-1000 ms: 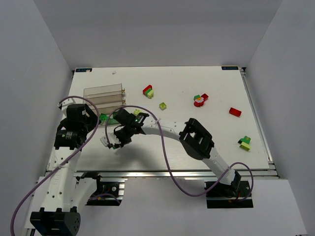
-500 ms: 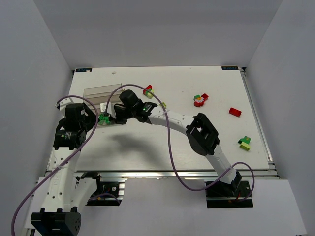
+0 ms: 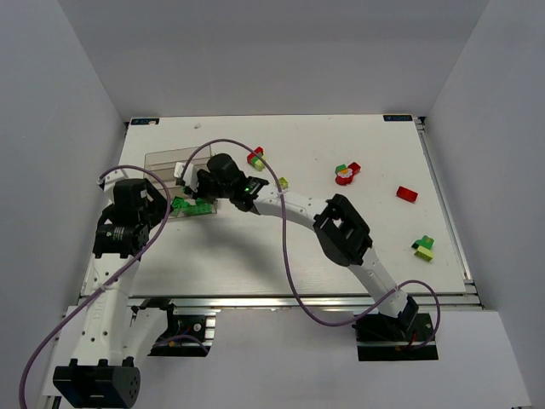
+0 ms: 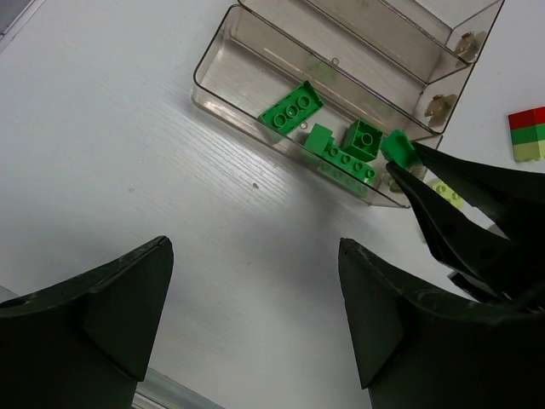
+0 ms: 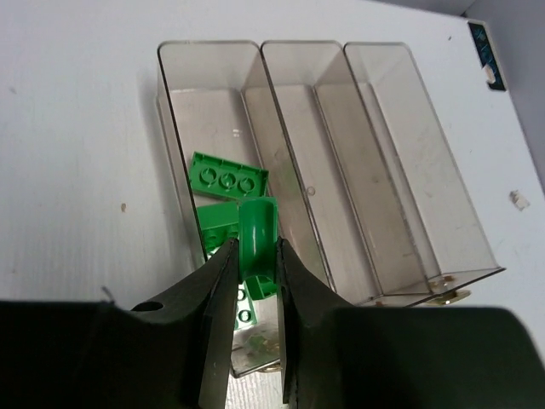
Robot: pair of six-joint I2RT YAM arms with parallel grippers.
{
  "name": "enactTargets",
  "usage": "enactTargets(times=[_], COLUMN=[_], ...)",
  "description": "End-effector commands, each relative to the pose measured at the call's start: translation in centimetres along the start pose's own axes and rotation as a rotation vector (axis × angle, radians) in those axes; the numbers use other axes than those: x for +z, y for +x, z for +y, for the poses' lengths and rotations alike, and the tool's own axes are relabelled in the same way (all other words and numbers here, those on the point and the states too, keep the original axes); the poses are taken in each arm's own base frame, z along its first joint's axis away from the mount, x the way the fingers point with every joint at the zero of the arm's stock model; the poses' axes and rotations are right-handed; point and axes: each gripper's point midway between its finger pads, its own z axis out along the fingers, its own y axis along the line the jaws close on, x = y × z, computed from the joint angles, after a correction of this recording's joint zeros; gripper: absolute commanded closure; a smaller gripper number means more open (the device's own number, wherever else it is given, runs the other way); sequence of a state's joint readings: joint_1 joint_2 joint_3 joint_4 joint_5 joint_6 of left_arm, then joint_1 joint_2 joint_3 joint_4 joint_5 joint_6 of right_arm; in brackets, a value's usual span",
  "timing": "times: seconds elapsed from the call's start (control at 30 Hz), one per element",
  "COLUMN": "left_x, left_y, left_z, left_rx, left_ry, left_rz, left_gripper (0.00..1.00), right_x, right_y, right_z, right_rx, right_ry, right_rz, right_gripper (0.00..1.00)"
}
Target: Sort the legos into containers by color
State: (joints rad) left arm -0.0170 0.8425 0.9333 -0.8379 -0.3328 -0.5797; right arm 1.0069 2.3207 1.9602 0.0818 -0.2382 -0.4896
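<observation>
My right gripper [image 5: 255,260] is shut on a dark green lego [image 5: 258,234] and holds it just above the end of the containers' left compartment in the right wrist view. The containers [image 5: 375,136] are a clear smoky tray with three long compartments. That compartment holds three dark green legos [image 4: 292,108] [image 4: 342,160] [image 4: 364,138]; the other two look empty. My left gripper [image 4: 254,247] hangs open over bare table just in front of the tray, nothing between its fingers. The held lego [image 4: 396,146] also shows there, pinched in the right fingers [image 4: 443,213].
Loose legos lie to the right of the tray: a red-and-lime stack [image 3: 255,157], a lime brick [image 3: 282,182], a red, green and white cluster [image 3: 346,174], a red brick [image 3: 406,193] and a green-and-lime pair [image 3: 423,247]. The right arm [image 3: 341,230] arches across the table's middle.
The right arm has swung from the table's near left up to the tray, carrying the green lego over the compartment with the green bricks. The left arm has stayed put.
</observation>
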Motion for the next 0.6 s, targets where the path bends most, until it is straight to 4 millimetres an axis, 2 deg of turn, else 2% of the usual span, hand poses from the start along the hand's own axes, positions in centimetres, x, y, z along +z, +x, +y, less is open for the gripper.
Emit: enactTargets(times=[0.0,0.13,0.23,0.3,0.37,0.57], left_x=[-0.5,-0.5,-0.4,-0.3,-0.1,-0.7], left_y=[-0.9,-0.9,-0.8,-0.3,-0.1,-0.1], left_z=[-0.6,-0.7,-1.0,-1.6,-2.4,-5.3], left_rx=[0.000,0.000,-0.001,0.002,0.001,-0.002], left_ry=[0.023,0.024,0.040,0.081,0.126,0.286], left_rz=[-0.018,-0.015,-0.008,0.017,0.026,0.044], left_gripper=[0.12,0.12,0.12,0.12,0.12,0.12], right_x=[0.7,1.4,1.6,1.6,1.4,-0.3], right_y=[-0.3,1.3,1.8,2.0,2.0,0.6], right_z=[-1.9,-2.2,-2.4,-2.3,-2.5,-3.5], right_rx=[-0.023,-0.026,-0.031,-0.029,-0.021,0.015], right_ry=[0.068,0.080,0.082,0.078,0.072,0.067], right_rz=[-0.027,-0.008,-0.007,-0.004,-0.008,-0.042], right_gripper=[1.00,0.92,0.79,0.67,0.55,0.43])
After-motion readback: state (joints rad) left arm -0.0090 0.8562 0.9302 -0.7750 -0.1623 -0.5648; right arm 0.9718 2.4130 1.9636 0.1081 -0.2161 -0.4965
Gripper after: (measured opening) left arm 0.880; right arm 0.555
